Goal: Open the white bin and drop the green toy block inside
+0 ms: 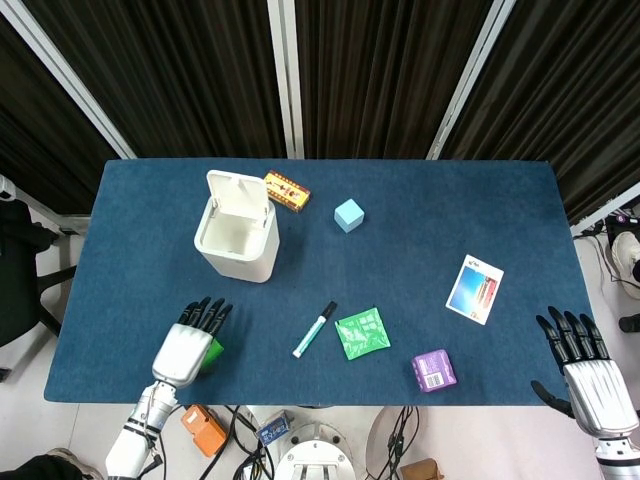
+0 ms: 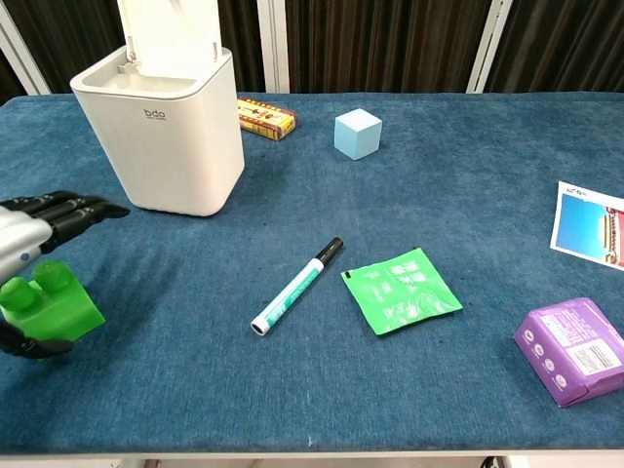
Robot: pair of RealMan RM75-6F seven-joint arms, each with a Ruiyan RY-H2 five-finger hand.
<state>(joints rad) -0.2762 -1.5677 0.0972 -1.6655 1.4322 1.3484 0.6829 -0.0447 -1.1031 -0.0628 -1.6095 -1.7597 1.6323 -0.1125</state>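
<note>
The white bin (image 1: 237, 240) stands at the back left of the blue table with its lid tipped up and its inside showing; the chest view shows the same bin (image 2: 161, 127). The green toy block (image 2: 49, 302) lies near the front left edge. In the head view only a sliver of the block (image 1: 214, 349) shows beside my left hand (image 1: 188, 345). That hand (image 2: 39, 219) sits over the block, fingers stretched out above it and the thumb low at its front side, not closed on it. My right hand (image 1: 590, 375) is open past the table's front right corner.
A marker (image 1: 314, 329), a green sachet (image 1: 361, 332) and a purple box (image 1: 434, 369) lie along the front middle. A light blue cube (image 1: 348, 214) and a small orange box (image 1: 287, 189) sit behind, next to the bin. A card (image 1: 474, 288) lies at the right.
</note>
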